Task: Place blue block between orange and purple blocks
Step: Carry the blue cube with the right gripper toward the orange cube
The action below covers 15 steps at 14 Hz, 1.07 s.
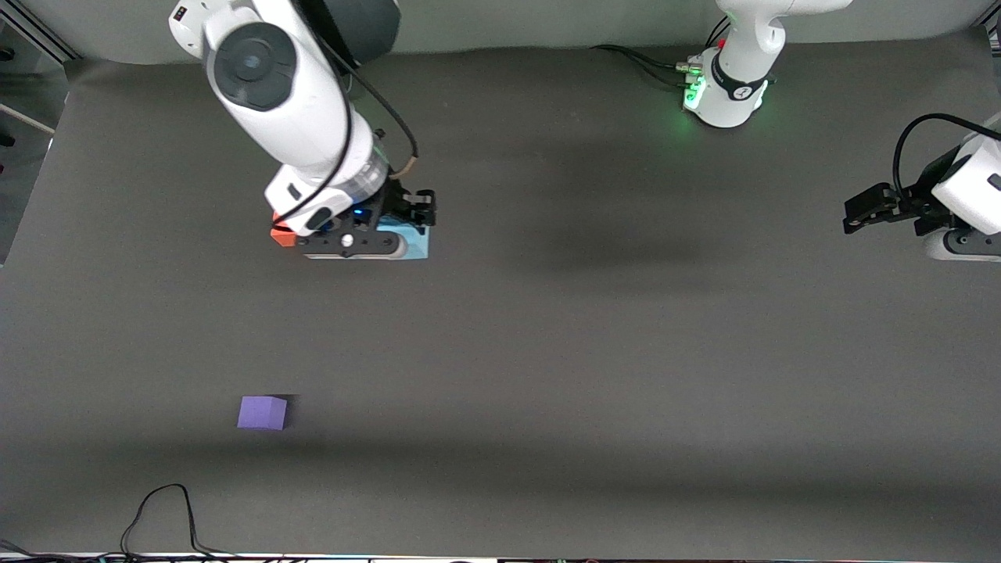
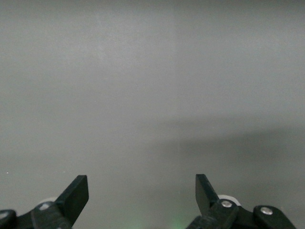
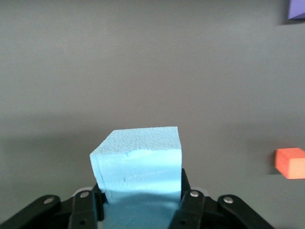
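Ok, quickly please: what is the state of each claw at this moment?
Left claw: open, holding nothing, waiting at the left arm's end of the table.
Right claw: closed on the blue block, beside the orange block.

Both Franka arms have glossy white rounded shells. The right arm [image 1: 289, 102] has a large dark grey round cap on its joint, a black cable looping along its side and a small blue light near the wrist. Its black right gripper [image 3: 141, 202] carries silver screws on its finger mounts. The left arm's base [image 1: 727, 90] glows green, with black cables plugged in beside it and a black band. The left gripper [image 2: 142, 194] is black, with flat tapered fingers [image 2: 76, 193] and silver screws.
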Each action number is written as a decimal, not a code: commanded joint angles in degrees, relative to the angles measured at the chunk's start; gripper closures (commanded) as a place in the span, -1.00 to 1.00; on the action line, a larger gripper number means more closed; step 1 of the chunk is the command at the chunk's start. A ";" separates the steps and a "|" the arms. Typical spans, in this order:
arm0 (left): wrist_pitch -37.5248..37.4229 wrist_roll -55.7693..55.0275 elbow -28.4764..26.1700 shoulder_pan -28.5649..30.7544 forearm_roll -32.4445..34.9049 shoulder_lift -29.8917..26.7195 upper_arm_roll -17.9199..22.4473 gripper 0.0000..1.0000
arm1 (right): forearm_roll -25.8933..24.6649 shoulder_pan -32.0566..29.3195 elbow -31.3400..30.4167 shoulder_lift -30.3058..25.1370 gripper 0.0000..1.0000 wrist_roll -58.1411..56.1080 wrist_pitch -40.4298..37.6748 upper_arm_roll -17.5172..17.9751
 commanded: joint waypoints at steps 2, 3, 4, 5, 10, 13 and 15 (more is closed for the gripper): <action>0.92 0.66 -0.46 0.16 0.24 -0.44 -0.08 -1.00 | -0.94 0.22 -6.53 -5.33 0.65 -15.69 -2.99 -8.80; 1.01 0.75 -0.46 0.16 0.24 -0.44 -0.08 -1.00 | -0.94 0.23 -9.53 -7.09 0.65 -20.97 -2.73 -12.05; 1.01 0.75 -0.46 0.16 0.24 -0.44 -0.08 -1.00 | -1.12 0.40 -11.47 -8.15 0.65 -25.02 -2.73 -15.39; 1.10 0.75 -0.46 0.16 0.32 -0.44 -0.08 -1.00 | -1.82 0.75 -13.23 -8.69 0.65 -28.63 -2.82 -18.90; 1.10 0.75 -0.46 0.16 0.41 -0.44 -0.08 -1.00 | -4.20 0.84 -25.79 -10.45 0.65 -47.45 4.01 -30.62; 1.10 0.66 -0.46 0.16 0.41 -0.44 -0.08 -1.00 | -4.11 1.10 -35.36 -10.54 0.65 -48.18 14.28 -31.07; 1.10 0.66 -0.46 0.08 0.41 -0.44 -0.08 -1.00 | -3.32 1.28 -43.00 -9.67 0.65 -47.57 25.33 -30.46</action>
